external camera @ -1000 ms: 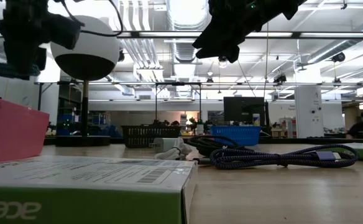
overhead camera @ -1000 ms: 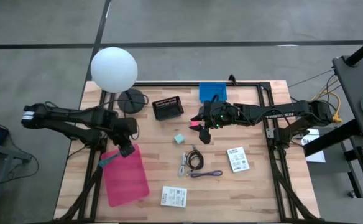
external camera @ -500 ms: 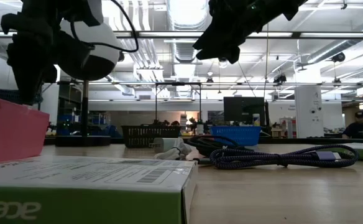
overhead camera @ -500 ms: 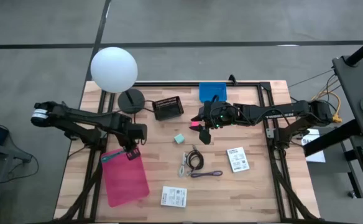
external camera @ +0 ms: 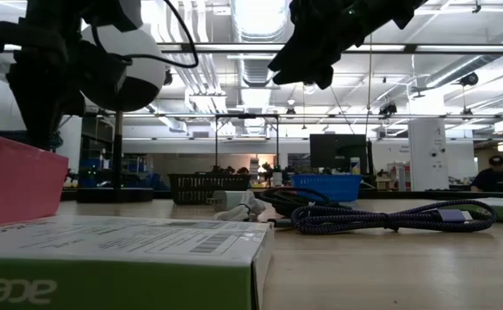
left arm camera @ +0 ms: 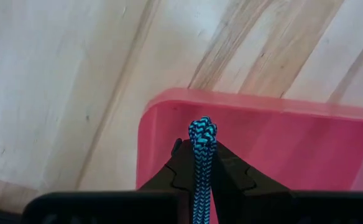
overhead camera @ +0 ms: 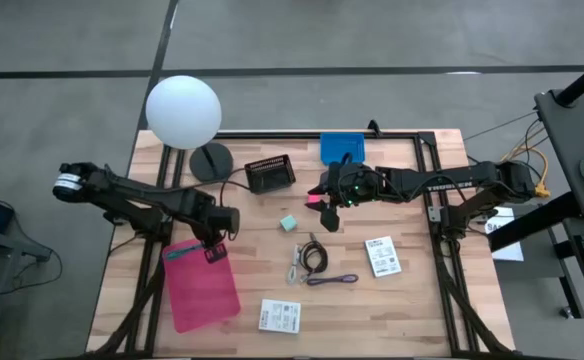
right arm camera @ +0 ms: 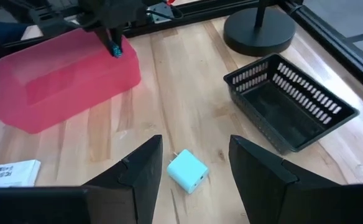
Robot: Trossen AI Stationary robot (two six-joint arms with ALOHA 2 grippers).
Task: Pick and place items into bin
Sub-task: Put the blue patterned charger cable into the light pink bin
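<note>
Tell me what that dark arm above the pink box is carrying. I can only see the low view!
Observer: The left gripper is shut on a teal braided cord, with the jaws pinching its end.
Operator: Is it really over the box?
Observer: Yes, from above it hangs just over one corner of the pink bin.
Operator: What's the other arm doing?
Observer: The right gripper hovers with its jaws open above a pale teal cube on the table.

White globe lamp (overhead camera: 183, 110) on round black base (overhead camera: 210, 161) — wooden table (overhead camera: 412, 300).
</note>
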